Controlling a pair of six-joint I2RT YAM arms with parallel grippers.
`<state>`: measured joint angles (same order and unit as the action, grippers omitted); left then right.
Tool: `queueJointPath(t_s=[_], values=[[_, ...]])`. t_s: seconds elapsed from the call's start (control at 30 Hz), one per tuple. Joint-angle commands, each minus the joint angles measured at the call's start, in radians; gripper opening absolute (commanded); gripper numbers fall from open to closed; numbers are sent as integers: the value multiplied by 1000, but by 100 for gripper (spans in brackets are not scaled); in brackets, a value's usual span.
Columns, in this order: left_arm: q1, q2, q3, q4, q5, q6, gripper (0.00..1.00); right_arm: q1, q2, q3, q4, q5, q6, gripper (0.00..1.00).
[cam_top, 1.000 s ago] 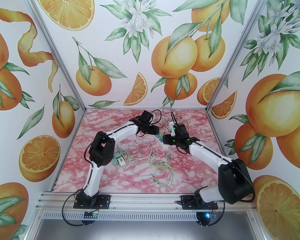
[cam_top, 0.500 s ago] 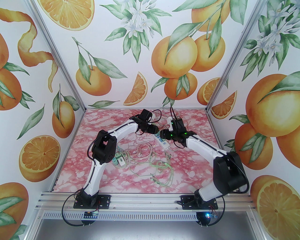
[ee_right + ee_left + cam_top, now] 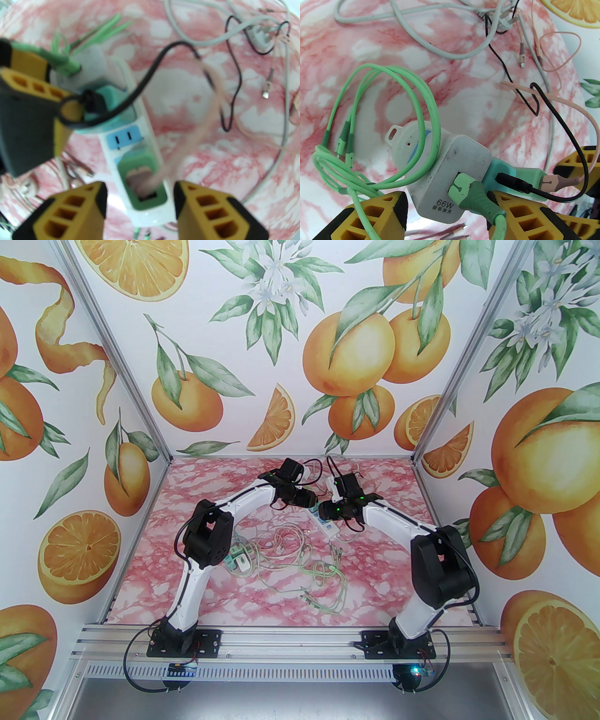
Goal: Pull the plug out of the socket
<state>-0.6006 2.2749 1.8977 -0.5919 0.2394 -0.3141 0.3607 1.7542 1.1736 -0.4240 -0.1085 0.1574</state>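
Note:
A white power strip (image 3: 332, 527) lies mid-table at the back, also as power strip (image 3: 145, 140). At its far end sits a white 66W charger (image 3: 450, 173) with a green cable; beside it is a teal plug (image 3: 506, 171) with a black lead. A green plug (image 3: 143, 185) with a pink cable sits at the near end, blurred. My left gripper (image 3: 447, 201) is open, its fingers (image 3: 377, 218) straddling the white charger. My right gripper (image 3: 140, 187) is open, straddling the strip at the green plug. In the top view, left gripper (image 3: 313, 502) and right gripper (image 3: 323, 514) almost meet.
A tangle of green and pink cables (image 3: 300, 563) covers the table's middle, with two small chargers (image 3: 239, 559) beside the left arm's elbow. A grey cable with its plug (image 3: 504, 21) and thin black and pink leads lie behind the strip, near the back wall.
My right arm has swung left and its elbow has come inward, bringing the right gripper over the strip's near end. The left arm shifted slightly, then held still.

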Motion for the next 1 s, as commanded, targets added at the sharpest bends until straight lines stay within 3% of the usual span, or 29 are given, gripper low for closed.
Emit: queueJointPath(t_s=[0.0, 0.17, 0.33, 0.67, 0.77, 0.9, 0.97], values=[[5, 33, -1, -59, -25, 10, 58, 9, 45, 45, -2, -1, -47, 47], [7, 34, -2, -60, -14, 7, 58, 27, 99, 75, -9, 42, -80, 43], [7, 38, -3, -62, -12, 1, 58, 41, 94, 75, -13, 72, -111, 25], [14, 67, 4, -99, -16, 6, 58, 71, 9, 64, 3, 192, -157, 17], [14, 71, 5, -108, -18, 11, 58, 50, 10, 82, -26, 157, -135, 17], [15, 75, 6, -115, -25, 17, 58, -22, 4, 85, -21, -28, -54, 16], [15, 79, 7, -116, -20, 16, 58, -32, 5, 86, -22, -47, -47, 17]])
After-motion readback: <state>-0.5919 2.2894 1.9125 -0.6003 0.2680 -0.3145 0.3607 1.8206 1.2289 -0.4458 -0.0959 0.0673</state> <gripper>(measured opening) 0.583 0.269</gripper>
